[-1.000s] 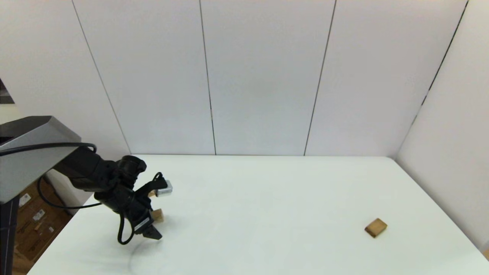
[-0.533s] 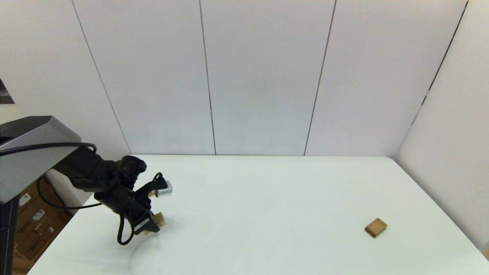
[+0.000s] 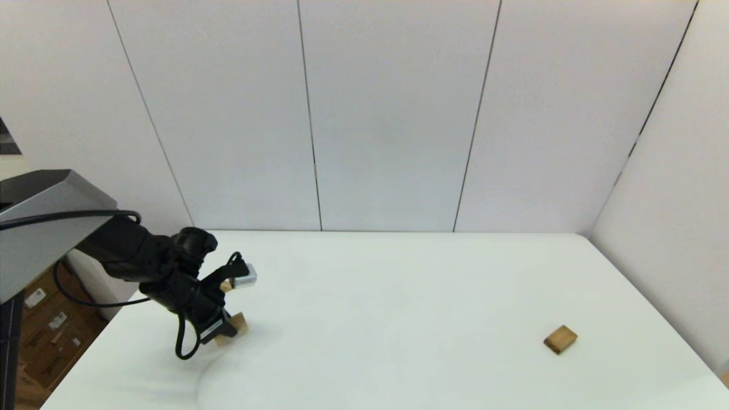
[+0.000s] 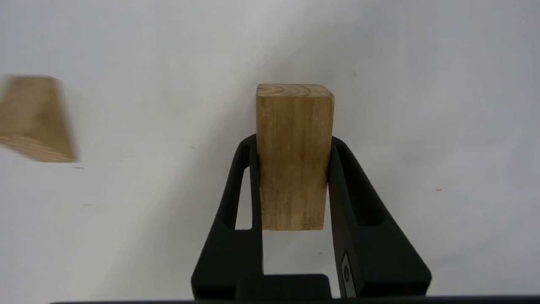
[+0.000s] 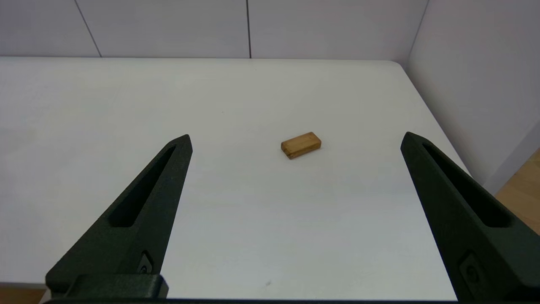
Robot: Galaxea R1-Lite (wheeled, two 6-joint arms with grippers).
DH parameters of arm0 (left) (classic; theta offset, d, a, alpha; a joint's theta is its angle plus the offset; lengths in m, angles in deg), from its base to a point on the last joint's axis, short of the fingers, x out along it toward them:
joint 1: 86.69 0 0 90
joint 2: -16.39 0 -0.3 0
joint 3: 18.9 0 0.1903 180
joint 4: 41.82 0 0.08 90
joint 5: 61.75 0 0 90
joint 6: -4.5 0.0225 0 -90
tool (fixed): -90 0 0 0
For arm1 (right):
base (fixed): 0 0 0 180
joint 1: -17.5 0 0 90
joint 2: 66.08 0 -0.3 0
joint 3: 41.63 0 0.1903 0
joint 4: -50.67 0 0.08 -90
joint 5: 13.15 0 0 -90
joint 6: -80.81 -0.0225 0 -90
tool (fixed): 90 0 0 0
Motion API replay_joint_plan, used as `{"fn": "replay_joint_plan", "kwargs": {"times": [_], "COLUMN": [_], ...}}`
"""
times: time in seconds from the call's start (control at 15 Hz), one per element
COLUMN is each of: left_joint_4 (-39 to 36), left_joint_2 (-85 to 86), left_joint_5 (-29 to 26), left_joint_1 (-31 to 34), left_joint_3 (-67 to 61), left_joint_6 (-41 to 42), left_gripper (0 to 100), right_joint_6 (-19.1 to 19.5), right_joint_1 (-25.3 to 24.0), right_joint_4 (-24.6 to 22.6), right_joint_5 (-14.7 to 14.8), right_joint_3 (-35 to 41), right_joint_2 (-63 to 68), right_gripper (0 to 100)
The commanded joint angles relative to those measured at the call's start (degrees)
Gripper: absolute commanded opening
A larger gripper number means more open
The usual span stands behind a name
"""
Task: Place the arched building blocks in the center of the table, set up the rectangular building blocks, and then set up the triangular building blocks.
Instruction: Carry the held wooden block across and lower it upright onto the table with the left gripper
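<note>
Gripping a smooth, grain-streaked arched building block between black tapered fingers, left hand.

Table: white top with rounded corners, set against white wall panels. Lying on it: rectangular block, a flat tan-brown slab, near the right edge; triangular block, light wood, at the left side, well apart from the slab.

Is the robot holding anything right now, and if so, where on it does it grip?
Yes. The left gripper has its fingers shut on the arched block, pinching its two long sides. The right gripper is open and holds nothing.
</note>
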Motion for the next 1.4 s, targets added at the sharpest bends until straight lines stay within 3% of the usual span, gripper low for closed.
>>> {"fn": "replay_joint_plan", "kwargs": {"times": [0.07, 0.33, 0.67, 0.87, 1.4], "left_joint_4": [0.1, 0.3, 3.2, 10.6, 12.4], "left_joint_2": [1.9, -3.4, -10.9, -10.0, -9.2], "left_joint_5": [0.2, 0.4, 0.3, 0.3, 0.3], "left_joint_1": [-7.6, -19.1, -28.2, -31.1, -32.6], "left_joint_3": [6.1, 13.8, 22.3, 25.3, 24.5], "left_joint_6": [0.2, -0.3, -0.5, -0.4, 1.6], "left_gripper": [0, 0, 0, 0, 0], "right_joint_6": [0.0, 0.0, 0.0, 0.0, 0.0], "right_joint_1": [0.0, 0.0, 0.0, 0.0, 0.0], "right_joint_4": [0.0, 0.0, 0.0, 0.0, 0.0], "right_joint_5": [0.0, 0.0, -0.1, 0.0, 0.0], "right_joint_3": [0.0, 0.0, 0.0, 0.0, 0.0], "right_joint_2": [0.1, 0.1, 0.1, 0.0, 0.0], "right_gripper": [100, 100, 100, 100, 100]}}
